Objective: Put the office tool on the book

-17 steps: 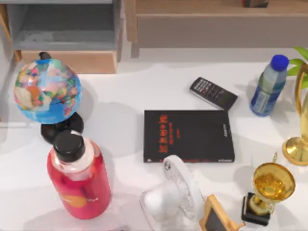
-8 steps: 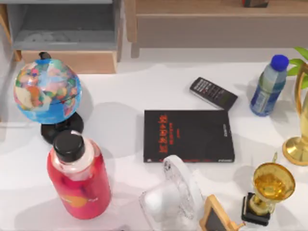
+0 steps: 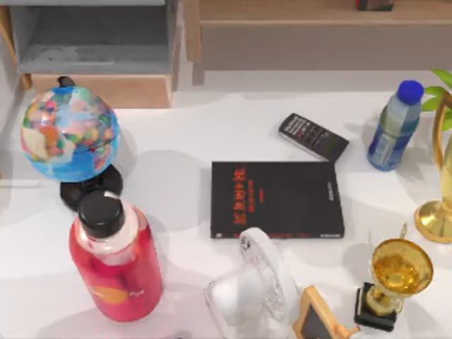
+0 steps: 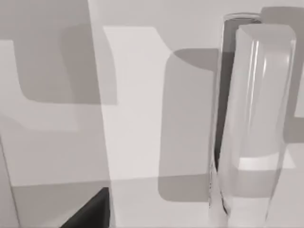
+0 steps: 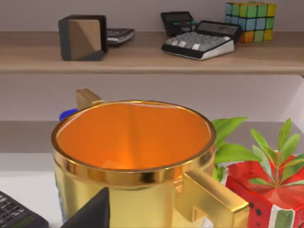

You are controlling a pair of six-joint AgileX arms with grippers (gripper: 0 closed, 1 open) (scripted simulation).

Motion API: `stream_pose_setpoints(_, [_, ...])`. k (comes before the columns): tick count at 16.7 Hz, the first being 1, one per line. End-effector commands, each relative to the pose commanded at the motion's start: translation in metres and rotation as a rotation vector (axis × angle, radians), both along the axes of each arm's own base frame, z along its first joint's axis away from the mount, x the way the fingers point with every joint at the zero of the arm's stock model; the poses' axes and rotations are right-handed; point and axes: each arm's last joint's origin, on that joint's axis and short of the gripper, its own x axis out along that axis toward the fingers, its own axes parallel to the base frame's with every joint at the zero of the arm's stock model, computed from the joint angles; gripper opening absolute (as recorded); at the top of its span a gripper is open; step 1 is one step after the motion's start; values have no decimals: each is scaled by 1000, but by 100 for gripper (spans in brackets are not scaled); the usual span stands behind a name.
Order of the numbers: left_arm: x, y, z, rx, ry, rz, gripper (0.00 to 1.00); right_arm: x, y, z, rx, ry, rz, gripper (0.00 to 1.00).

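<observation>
Book (image 3: 277,199) lies flat mid-desk (image 3: 191,134). Office tool (image 3: 313,136) just behind it, toward its right end, not on it. Globe (image 3: 69,134) well left of book; bottle (image 3: 393,126) right; fan (image 3: 258,286) before it; trophy (image 3: 395,281) front-right.

Left wrist view: a pale white tabletop (image 4: 137,109) crossed by soft rectangular grey shadows. A tall, upright transparent object (image 4: 254,118) with flat glassy faces stands on the surface, a dark vertical strip visible along one of its edges. A dark wedge-shaped part (image 4: 90,213) intrudes at the frame's lower edge; its identity cannot be told.
</observation>
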Motion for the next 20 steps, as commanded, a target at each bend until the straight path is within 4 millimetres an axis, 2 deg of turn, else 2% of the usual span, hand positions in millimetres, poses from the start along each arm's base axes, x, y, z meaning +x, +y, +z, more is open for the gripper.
stream_pose_setpoints(3, [-1, -1, -6, 0, 3, 1, 100, 0, 0, 0, 0, 0, 0, 100])
stream_pose_setpoints(10, [11, -5, -41, 0, 2, 2, 100, 0, 0, 0, 0, 0, 0, 100])
stream_pose_setpoints(14, [11, -5, -41, 0, 2, 1, 100, 0, 0, 0, 0, 0, 0, 100])
stream_pose_setpoints(20, [11, -5, -41, 0, 2, 1, 55, 0, 0, 0, 0, 0, 0, 100])
